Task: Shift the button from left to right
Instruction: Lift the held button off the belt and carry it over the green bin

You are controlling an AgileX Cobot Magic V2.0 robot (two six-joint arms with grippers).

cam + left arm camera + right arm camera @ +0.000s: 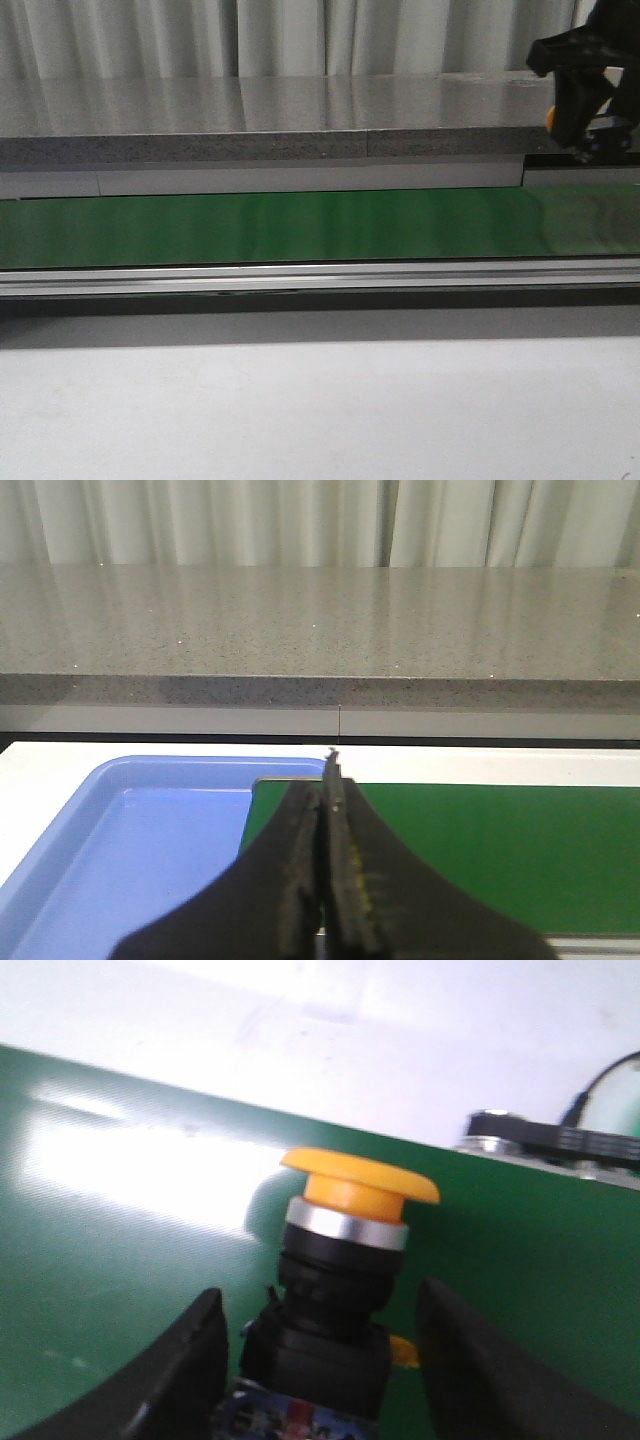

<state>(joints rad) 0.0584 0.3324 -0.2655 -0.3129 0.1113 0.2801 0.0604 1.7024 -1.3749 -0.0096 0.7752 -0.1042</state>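
Far left of the long green belt sits a blue plastic tray; the left claw hangs above, pinched shut on nothing. At the belt's right end, the right claw is closed on the yellow-topped black button. I think it needs letting go next.
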